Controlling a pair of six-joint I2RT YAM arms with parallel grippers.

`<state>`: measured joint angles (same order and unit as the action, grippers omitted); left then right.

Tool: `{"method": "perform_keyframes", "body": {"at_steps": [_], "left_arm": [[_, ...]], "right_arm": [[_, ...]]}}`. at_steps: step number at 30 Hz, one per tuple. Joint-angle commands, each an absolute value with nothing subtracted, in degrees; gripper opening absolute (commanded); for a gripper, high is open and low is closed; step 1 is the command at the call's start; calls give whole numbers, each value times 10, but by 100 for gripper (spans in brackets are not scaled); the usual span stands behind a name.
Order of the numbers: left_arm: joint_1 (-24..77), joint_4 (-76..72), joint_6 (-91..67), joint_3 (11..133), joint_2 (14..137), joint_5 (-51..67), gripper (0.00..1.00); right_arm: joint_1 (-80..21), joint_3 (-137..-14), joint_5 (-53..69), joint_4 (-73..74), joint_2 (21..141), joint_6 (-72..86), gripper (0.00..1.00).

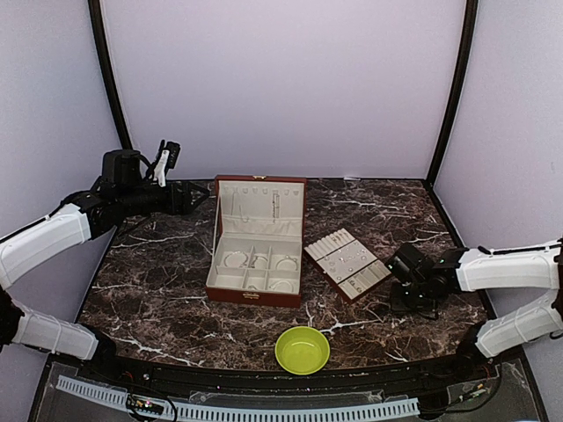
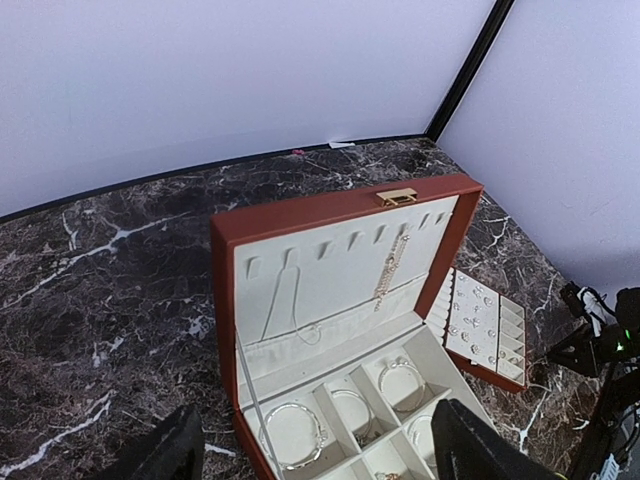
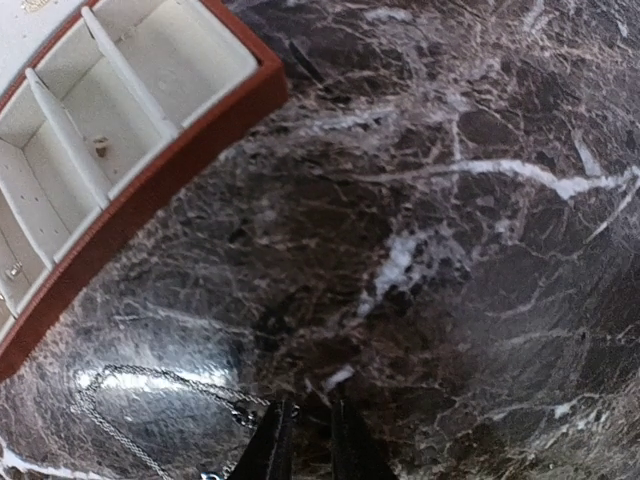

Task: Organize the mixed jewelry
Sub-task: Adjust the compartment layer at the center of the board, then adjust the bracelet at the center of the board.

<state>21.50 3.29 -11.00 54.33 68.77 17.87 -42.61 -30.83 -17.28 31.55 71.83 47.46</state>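
Left gripper (image 2: pixel 318 420) hangs raised by the box (image 2: pixel 330 210), jaws wide open and empty; hoops (image 2: pixel 293 435) lie in its compartments, beads (image 2: pixel 468 332) on the tray (image 2: pixel 512 318); right gripper (image 3: pixel 310 425) sits low over the marble (image 3: pixel 480 250), jaws nearly closed beside a chain (image 3: pixel 200 380), hold on it unclear.

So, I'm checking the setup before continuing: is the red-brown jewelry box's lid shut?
No, the box is open, its cream-lined lid standing upright at the back.

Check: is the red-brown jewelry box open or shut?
Open. The box lid stands upright, exposing cream compartments holding hoops.
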Motion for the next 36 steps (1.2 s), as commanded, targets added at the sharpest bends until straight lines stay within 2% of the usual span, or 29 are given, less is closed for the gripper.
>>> {"method": "perform_keyframes", "body": {"at_steps": [1,11,20,36], "left_arm": [[215,18,-115,540,674,188,81],[215,17,-115,538,665,184,81],[215,15,-115,537,658,185,81],[215,13,-117,537,655,188,81]], "right_arm": [[-431,-297,-186,345,688,498,16],[-431,-302,-111,278,660,459,24],[-431,-327,-110,268,726,413,18],[-437,-314,-81,262,737,409,14]]}}
